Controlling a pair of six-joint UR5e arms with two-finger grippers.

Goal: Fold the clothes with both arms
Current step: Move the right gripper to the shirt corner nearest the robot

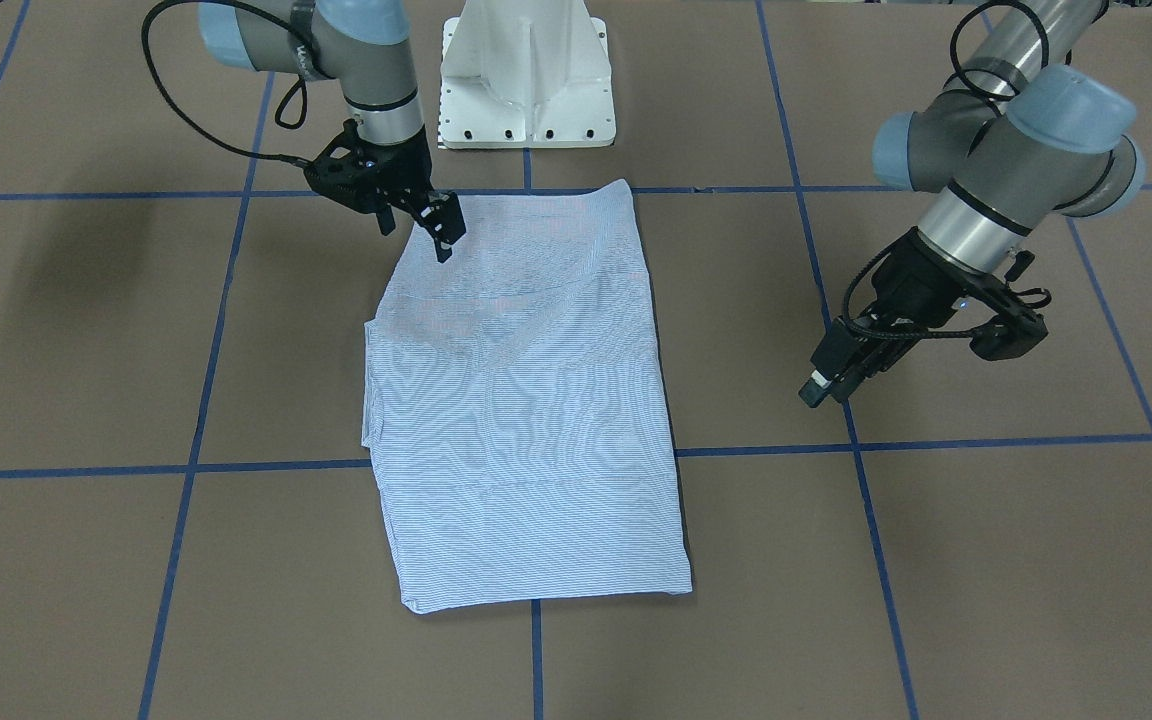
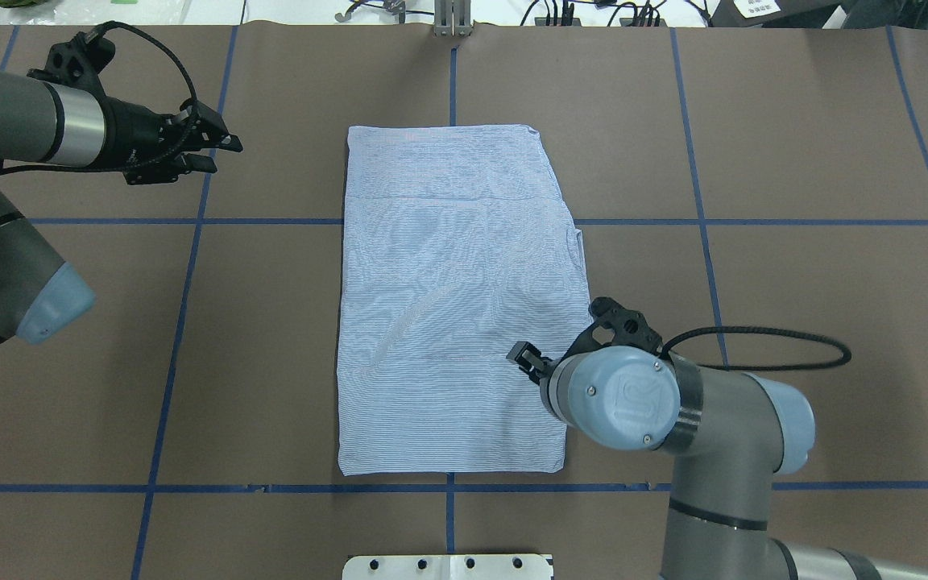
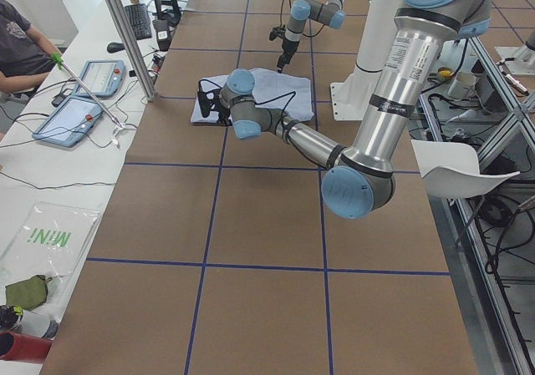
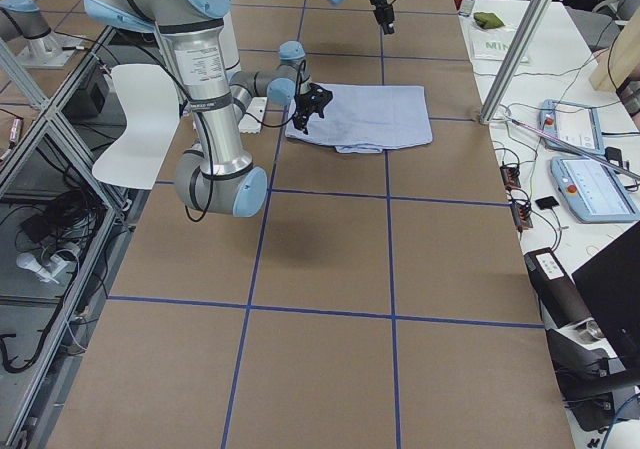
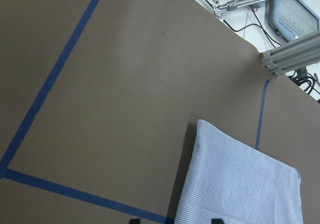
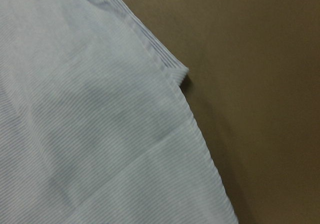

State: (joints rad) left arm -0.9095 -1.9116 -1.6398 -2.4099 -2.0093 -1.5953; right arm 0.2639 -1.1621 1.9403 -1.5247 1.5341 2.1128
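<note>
- The left arm (image 1: 971, 225) and the right arm (image 2: 722, 419) are built of silver-grey metal tubes with darker grey joint housings.
- Rounded light blue caps close the joints. The light blue joint cap (image 2: 625, 400) on the right arm bears an embossed logo and small screws.
- A thin black cable (image 2: 754, 329) loops beside the right wrist.
- The left gripper (image 2: 218, 155) and the right gripper (image 1: 418, 228) are black, angular, open-framed pieces.

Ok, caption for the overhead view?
Folded light blue pinstriped shirt flat on brown table; right gripper over its edge, left gripper away.

Shirt (image 2: 448, 322) flat on table (image 2: 794, 242) centre
</note>
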